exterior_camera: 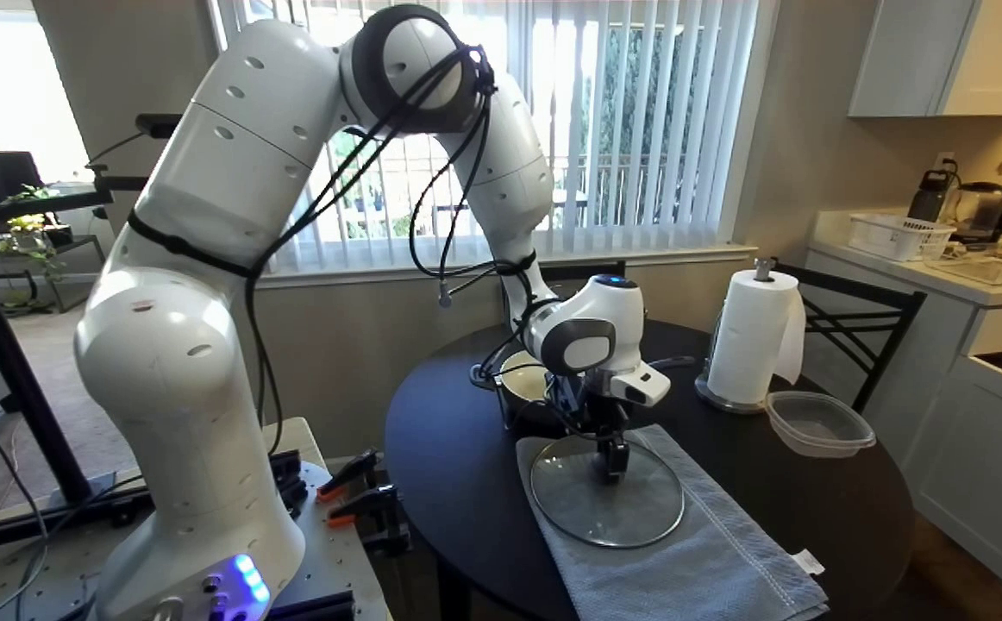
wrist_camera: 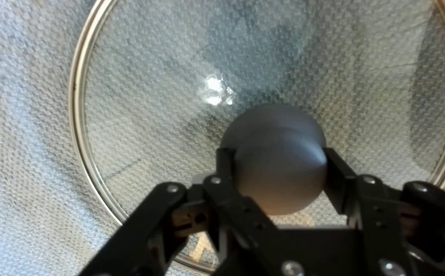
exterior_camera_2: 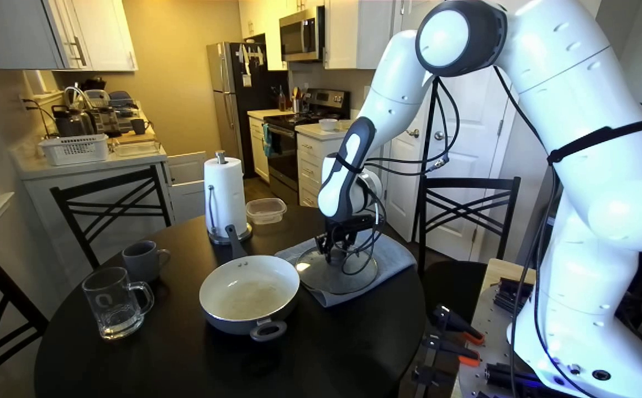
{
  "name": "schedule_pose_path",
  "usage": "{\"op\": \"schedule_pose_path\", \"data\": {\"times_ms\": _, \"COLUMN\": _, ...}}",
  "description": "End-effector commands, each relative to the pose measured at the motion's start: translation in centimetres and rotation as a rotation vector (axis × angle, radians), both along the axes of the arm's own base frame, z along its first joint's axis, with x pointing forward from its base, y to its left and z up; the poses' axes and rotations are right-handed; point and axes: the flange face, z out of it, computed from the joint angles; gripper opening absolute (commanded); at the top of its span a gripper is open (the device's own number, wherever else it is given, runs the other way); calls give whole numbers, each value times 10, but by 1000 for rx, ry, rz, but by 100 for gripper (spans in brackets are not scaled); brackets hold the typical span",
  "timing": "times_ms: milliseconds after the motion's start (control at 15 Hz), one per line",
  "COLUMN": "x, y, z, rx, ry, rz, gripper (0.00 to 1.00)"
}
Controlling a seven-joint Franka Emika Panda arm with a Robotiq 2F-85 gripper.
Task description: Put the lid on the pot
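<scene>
The lid [exterior_camera: 611, 519] is a round clear glass lid with a metal rim. It lies on the folded cloth in both exterior views [exterior_camera_2: 348, 281] and fills much of the wrist view [wrist_camera: 149, 115]. My gripper [wrist_camera: 277, 153] has its fingers on both sides of the lid's dark round knob [wrist_camera: 280, 176], and both appear to touch it. The gripper points down over the lid in both exterior views [exterior_camera: 613, 461] [exterior_camera_2: 335, 251]. The pot [exterior_camera_2: 250, 293], pale inside with a long dark handle, stands uncovered beside the cloth. In an exterior view the arm partly hides the pot [exterior_camera: 522, 379].
A grey-blue cloth [exterior_camera: 691, 569] lies under the lid on the dark round table [exterior_camera_2: 321, 354]. A paper towel roll [exterior_camera_2: 227, 193] and a clear plastic container [exterior_camera_2: 266, 211] stand behind the pot. A glass mug [exterior_camera_2: 114, 304] and a grey mug [exterior_camera_2: 143, 261] stand beside the pot.
</scene>
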Motion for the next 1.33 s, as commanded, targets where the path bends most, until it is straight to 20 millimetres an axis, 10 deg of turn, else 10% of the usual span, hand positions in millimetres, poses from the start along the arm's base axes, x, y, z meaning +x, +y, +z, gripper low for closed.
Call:
{"op": "schedule_pose_path", "data": {"times_ms": 0, "x": -8, "y": 0, "z": -2, "rx": -4, "ry": 48, "rz": -16, "gripper": 90}}
{"op": "schedule_pose_path", "data": {"times_ms": 133, "x": -13, "y": 1, "z": -2, "rx": 9, "ry": 82, "rz": -20, "gripper": 99}}
{"op": "schedule_pose_path", "data": {"times_ms": 200, "x": -14, "y": 1, "z": -3, "rx": 5, "ry": 90, "rz": -23, "gripper": 58}}
{"op": "schedule_pose_path", "data": {"times_ms": 333, "x": -14, "y": 1, "z": -2, "rx": 13, "ry": 94, "rz": -21, "gripper": 61}}
{"op": "schedule_pose_path", "data": {"times_ms": 667, "x": -10, "y": 8, "z": 5, "rx": 3, "ry": 69, "rz": -10, "gripper": 31}}
{"op": "schedule_pose_path", "data": {"times_ms": 1267, "x": -16, "y": 8, "z": 24, "rx": 21, "ry": 19, "rz": -24, "gripper": 30}}
